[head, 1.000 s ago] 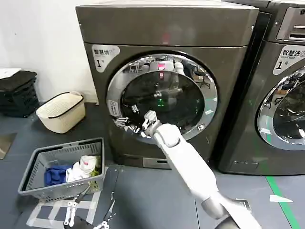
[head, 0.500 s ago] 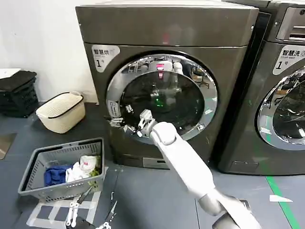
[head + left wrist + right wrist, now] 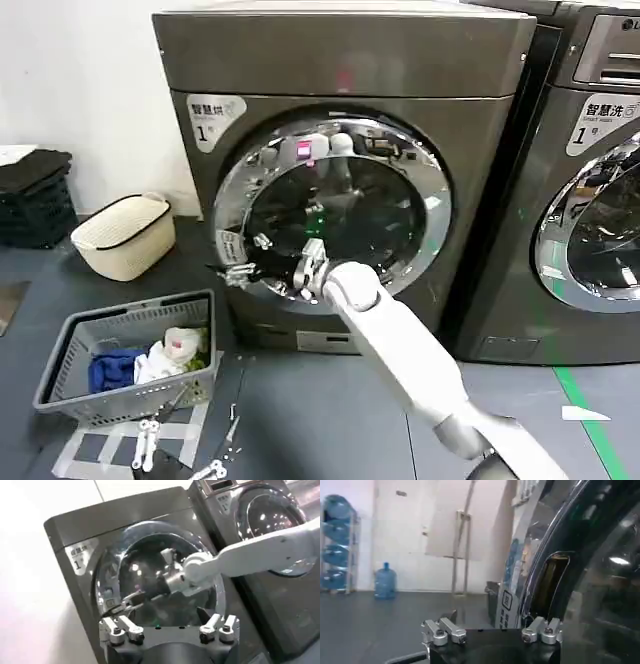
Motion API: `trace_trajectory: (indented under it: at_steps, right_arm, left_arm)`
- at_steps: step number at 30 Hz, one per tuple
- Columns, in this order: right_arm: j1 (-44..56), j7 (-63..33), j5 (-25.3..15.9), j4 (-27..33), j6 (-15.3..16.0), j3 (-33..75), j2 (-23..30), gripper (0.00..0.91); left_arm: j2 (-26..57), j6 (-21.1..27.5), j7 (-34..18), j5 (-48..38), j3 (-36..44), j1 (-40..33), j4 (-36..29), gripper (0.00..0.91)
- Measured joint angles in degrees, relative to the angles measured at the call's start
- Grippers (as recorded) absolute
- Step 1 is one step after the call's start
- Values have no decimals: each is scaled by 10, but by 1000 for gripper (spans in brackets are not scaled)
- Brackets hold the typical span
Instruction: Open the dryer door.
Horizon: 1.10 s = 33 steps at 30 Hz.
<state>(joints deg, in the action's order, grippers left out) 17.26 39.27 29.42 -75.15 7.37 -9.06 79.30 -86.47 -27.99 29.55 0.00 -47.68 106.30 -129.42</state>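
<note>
Reaching across the front of the dryer (image 3: 340,170), the right gripper (image 3: 243,272) is working at the left rim of the round door (image 3: 335,215), low on that side, where the handle recess (image 3: 547,587) is sitting. Its fingers are looking closed onto that edge, though the exact contact is hard to make out, so I am judging it as a hold on the door rather than seeing it plainly. The door seems to be just starting off its seat on the left, with the hinge on the right. To do this step well, the pull is needing to follow the door's arc, outward and round toward the right, not straight back, so the fingers are not slipping off the rim. Room is tightest low on the left: the grey basket (image 3: 75,345) of laundry is standing on the floor near the door's sweep, and the cream basket (image 3: 125,235) is sitting further back by the wall. The left gripper (image 3: 169,630) is hanging well back from the dryer, fingers spread and holding nothing.
</note>
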Motion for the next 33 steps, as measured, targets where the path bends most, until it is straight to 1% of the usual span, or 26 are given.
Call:
trace_trajectory:
  at_steps: [3,5,7,12,15,18,23,26,33]
  right_arm:
    - [3,13,24,-23,-3,-9,-18,907]
    - [6,22,39,-38,-10,-16,-31,907]
    - [8,30,46,-53,-17,-21,-43,907]
    - [14,44,60,-86,-17,-27,-70,907]
    - [15,63,81,-103,-32,-33,-90,907]
    - [15,84,91,-117,-42,-39,-109,907]
    - [14,132,124,-126,-70,-46,-136,907]
    - [11,179,143,-127,-81,-46,-151,907]
    - [13,274,172,-132,-88,-38,-179,907]
  left_arm:
    - [9,16,-5,-30,-12,-9,8,907]
    - [16,28,-6,-51,-24,-16,12,907]
    - [24,37,-6,-68,-35,-22,13,907]
    - [40,53,-6,-97,-58,-36,17,907]
    - [52,64,-6,-121,-71,-45,19,907]
    - [64,73,-7,-139,-82,-54,21,907]
    - [84,83,-7,-152,-95,-64,20,907]
    - [96,88,-7,-160,-99,-70,19,907]
    - [129,107,-7,-184,-107,-89,21,907]
